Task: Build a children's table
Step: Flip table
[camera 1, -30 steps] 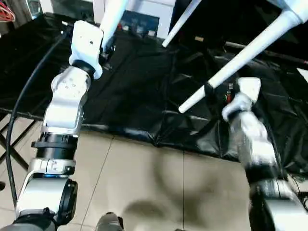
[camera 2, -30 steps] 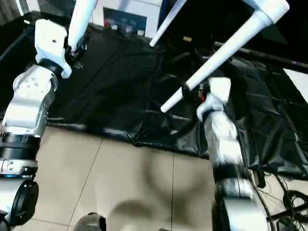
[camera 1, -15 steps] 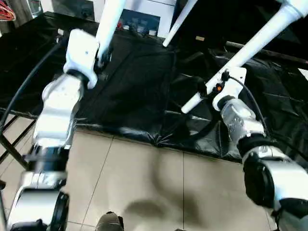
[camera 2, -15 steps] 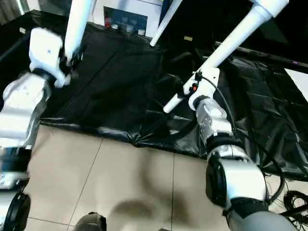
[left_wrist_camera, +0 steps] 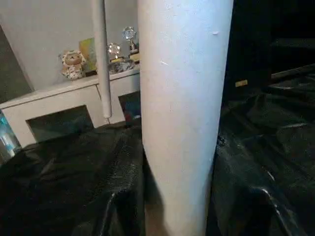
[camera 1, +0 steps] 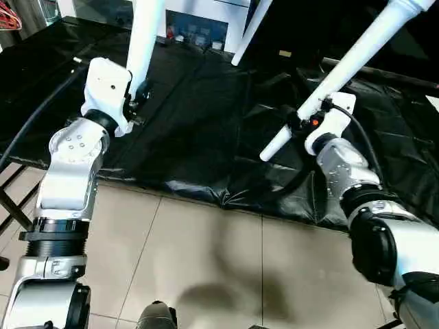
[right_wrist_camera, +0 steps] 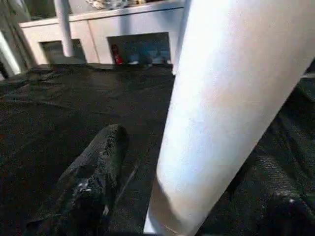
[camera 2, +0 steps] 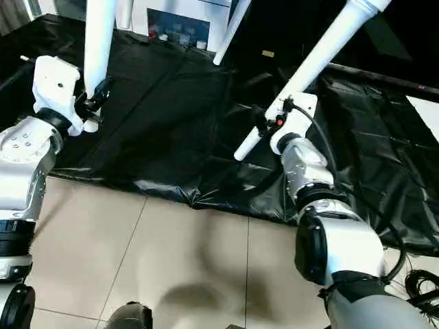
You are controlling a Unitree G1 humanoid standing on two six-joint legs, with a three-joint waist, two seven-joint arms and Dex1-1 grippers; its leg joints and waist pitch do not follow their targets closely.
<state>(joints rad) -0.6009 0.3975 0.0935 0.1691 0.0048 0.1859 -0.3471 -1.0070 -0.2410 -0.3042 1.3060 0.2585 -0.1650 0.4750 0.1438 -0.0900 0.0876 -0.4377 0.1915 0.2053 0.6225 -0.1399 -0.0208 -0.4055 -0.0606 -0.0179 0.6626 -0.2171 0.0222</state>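
Your left tool (camera 1: 137,92) is pinched around one white leg (camera 1: 145,38) of the children's table, its black fingers (camera 2: 96,92) on either side of the tube; the wrist view shows that leg (left_wrist_camera: 182,113) standing close between them. Your right tool (camera 1: 296,125) sits on a second leg (camera 1: 343,72) near its narrow free end, a black finger (camera 2: 259,120) against the tube, but you cannot tell from these views whether it is clamped or merely lying alongside. That leg slants up and away to the upper right, where it widens toward its flared end (camera 1: 411,7). A third leg (camera 1: 250,31) rises between the other two, farther back. All three hang above the bench (camera 1: 206,130), which is draped in wrinkled black sheeting. Beyond the bench stands a white cabinet (right_wrist_camera: 123,27) with open compartments, and small ornaments (left_wrist_camera: 74,64) sit on top. Beige floor tiles (camera 1: 206,260) lie below your silver forearms.
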